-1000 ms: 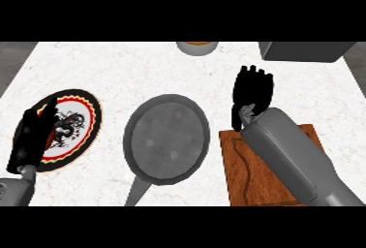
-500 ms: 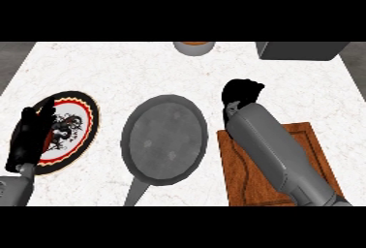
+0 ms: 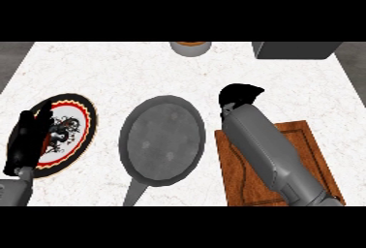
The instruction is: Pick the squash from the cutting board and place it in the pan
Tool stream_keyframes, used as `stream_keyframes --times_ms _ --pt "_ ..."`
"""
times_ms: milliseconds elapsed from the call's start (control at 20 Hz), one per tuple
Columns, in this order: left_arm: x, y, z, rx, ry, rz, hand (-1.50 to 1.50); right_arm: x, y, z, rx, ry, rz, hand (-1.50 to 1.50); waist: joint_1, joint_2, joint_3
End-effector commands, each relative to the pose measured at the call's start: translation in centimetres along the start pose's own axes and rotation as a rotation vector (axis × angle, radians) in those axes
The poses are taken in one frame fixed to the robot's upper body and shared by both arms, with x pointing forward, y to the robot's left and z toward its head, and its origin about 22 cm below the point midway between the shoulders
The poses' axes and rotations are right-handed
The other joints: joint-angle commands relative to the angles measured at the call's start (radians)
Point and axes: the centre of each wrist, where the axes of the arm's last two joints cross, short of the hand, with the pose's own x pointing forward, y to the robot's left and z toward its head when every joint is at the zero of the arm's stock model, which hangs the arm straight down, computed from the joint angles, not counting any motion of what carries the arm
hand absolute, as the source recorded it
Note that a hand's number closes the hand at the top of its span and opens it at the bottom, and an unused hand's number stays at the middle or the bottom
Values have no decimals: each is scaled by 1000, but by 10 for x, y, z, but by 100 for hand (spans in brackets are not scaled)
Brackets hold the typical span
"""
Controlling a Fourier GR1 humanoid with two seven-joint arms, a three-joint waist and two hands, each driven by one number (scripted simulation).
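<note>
My right hand (image 3: 238,97) has curled up since a second ago: its fingers stood spread and upright above the board then, and now they are bunched into a dark knot just right of centre in the frame, off the upper left corner of the brown wooden cutting board (image 3: 314,160). It has also drifted left, toward the round dark grey metal pan (image 3: 163,140). I read this as still the reach for the squash, though I cannot see the squash at all: it is neither on the visible wood nor in the pan, so it is either inside the closed fingers or hidden under my forearm. I cannot tell which.

My left hand (image 3: 25,140) rests at the lower left, fingers straight, lying on the rim of the round plate with a red and yellow border and a dark figured centre (image 3: 71,128).

The pan is matte and mottled, shallow, with a long handle running toward the lower edge. The board is grained with a grooved border. The white marbled surface (image 3: 107,72) looks smooth. At the upper edge sit a small round pot (image 3: 190,47) and a dark grey box (image 3: 297,50).
</note>
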Motion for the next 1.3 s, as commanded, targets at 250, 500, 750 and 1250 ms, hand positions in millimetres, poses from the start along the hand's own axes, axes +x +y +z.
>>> stream_keyframes --times_ms 250,500,750,1250 --pt "-11 12 7 -1 13 -4 0 -6 7 -7 79 199 102 -150 -9 -4 0" --pt "0 -3 0 4 7 26 0 7 28 1 80 189 113 -150 -12 0 0" --pt "10 -5 -5 -2 -16 9 0 -14 20 -16 78 192 114 -150 -9 1 1" --pt "15 14 1 -2 -12 -7 0 -20 42 -33 109 260 110 -150 0 2 1"
